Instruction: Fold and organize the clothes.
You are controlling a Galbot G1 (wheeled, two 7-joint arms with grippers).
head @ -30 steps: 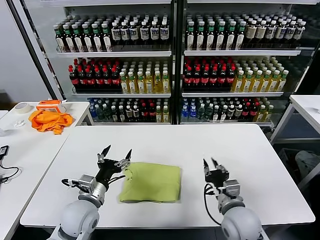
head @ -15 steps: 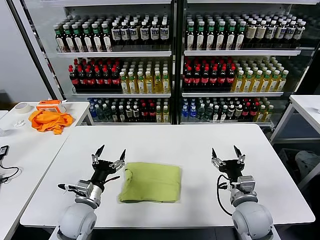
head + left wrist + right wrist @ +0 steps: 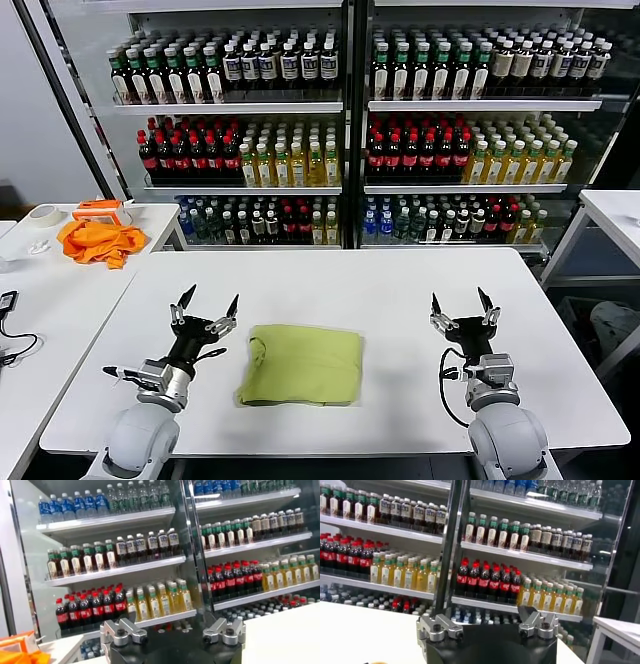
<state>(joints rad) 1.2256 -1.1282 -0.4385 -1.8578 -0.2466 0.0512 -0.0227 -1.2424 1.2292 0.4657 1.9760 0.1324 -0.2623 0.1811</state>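
Left pincer (image 3: 205, 308): released, fingers spread and pointing level toward the shelves, raised above the near left part of the desk, apart from the shirt.
Right pincer (image 3: 460, 307): released as well, fingers splayed and pointing level toward the shelves, above the near right part of the desk, well apart from the shirt.
T-shirt (image 3: 302, 364): lime, folded into a flat rectangle, lying on the near middle of the desk between the two pincers, touched by neither.
Desk (image 3: 380, 290): white, bearing only the folded shirt.
Side desk (image 3: 40, 280): to the left, carrying a crumpled orange garment (image 3: 97, 241), a roll of tape (image 3: 43, 214) and a dark cable.
Shelves (image 3: 345, 105): at the back, glass-fronted, rows of bottled drinks.
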